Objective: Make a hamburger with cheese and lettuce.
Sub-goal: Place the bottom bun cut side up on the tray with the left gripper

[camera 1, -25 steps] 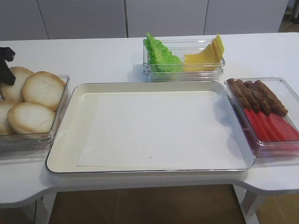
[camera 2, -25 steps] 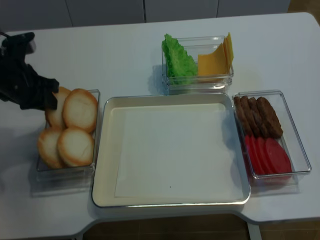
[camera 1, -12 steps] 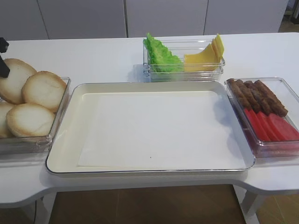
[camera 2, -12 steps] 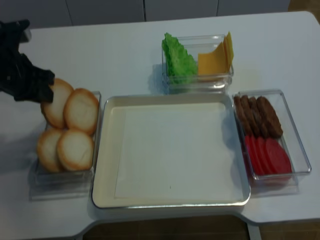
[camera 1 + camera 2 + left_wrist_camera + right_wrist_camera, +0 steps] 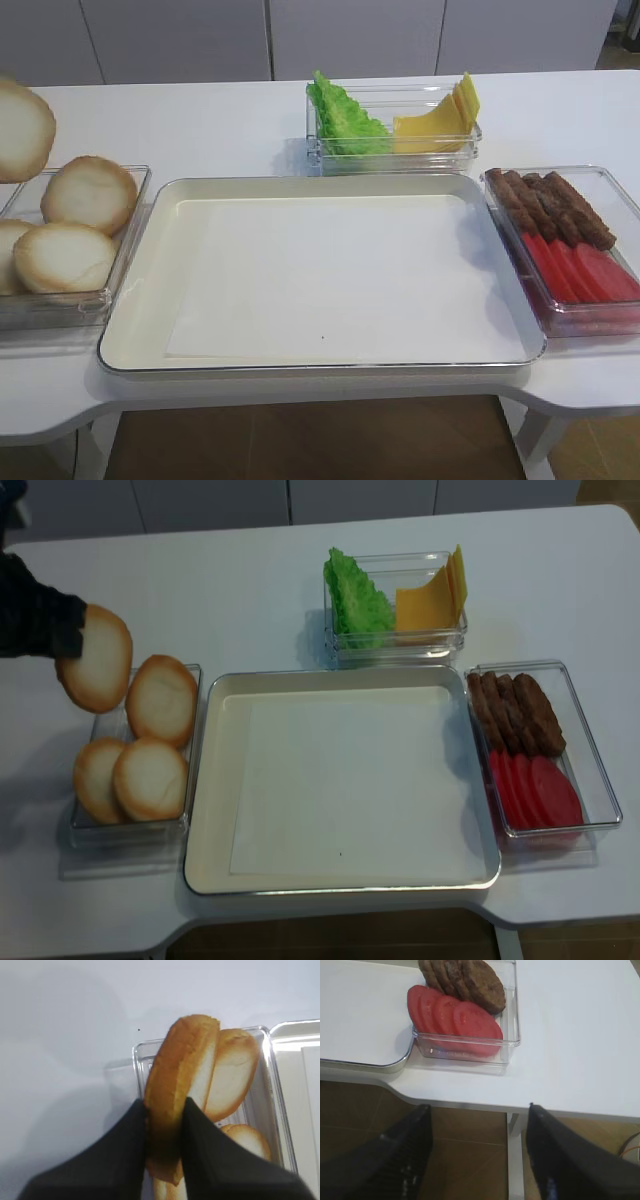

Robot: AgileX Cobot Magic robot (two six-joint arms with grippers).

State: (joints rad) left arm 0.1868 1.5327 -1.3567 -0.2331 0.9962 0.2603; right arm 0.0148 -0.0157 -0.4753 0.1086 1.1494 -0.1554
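Bun half (image 5: 180,1095) pinched on edge by left tool (image 5: 165,1145), above bun box (image 5: 190,695).

The white table (image 5: 250,590) carries a large cream tray (image 5: 210,780) in the middle. Around it stand three clear containers — a bun box (image 5: 130,830) left, a lettuce-and-cheese box (image 5: 400,645) behind, a patty-and-tomato box (image 5: 590,770) right.

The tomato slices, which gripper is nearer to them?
Right. The right gripper hovers just off the table edge by the tomato slices; the left gripper is across the table, holding a bun half.
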